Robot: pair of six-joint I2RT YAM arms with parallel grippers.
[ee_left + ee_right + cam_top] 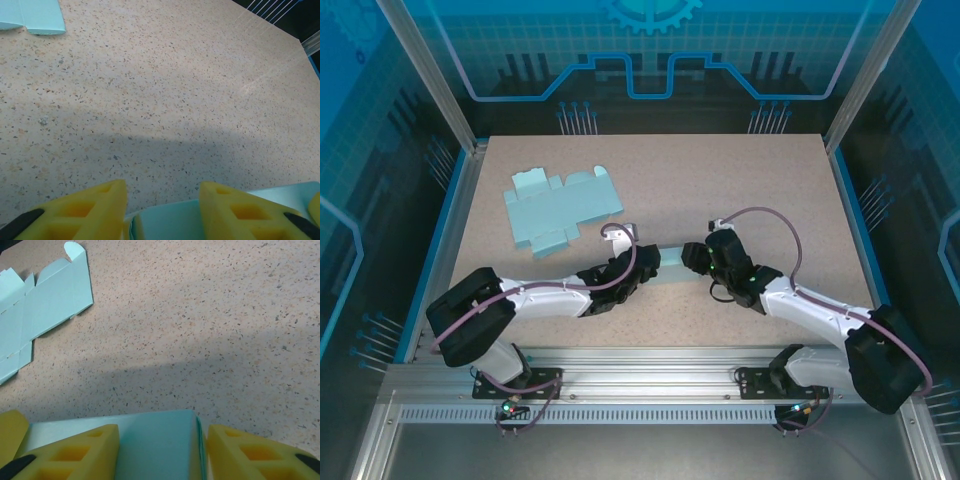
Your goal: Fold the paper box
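Paper pieces: two, both pale blue. One blank (560, 208) lies flat and unfolded on the far left of the counter (750, 190), flaps spread, well apart from both arms. One box (672, 266), partly folded, sits near the middle of the counter, between the two pincers.

Arms: two, reaching inward from the near edge, wrists almost meeting over the box.

Left pincer (648, 262): two yellow fingers (85, 210). In the left wrist view the box fills the gap between them and meets both inner faces, so it is pinching the box at its left end. The box's wall runs on past the right-hand finger.

Right pincer (692, 258): two yellow fingers (255, 455) straddling the box's other end. In the right wrist view the box's top face lies between them; one finger overlaps it, the other stands just beside its folded edge. Cannot tell whether this one presses the paper or only brackets it.

Blank's corner shows at the upper left of both wrist views.
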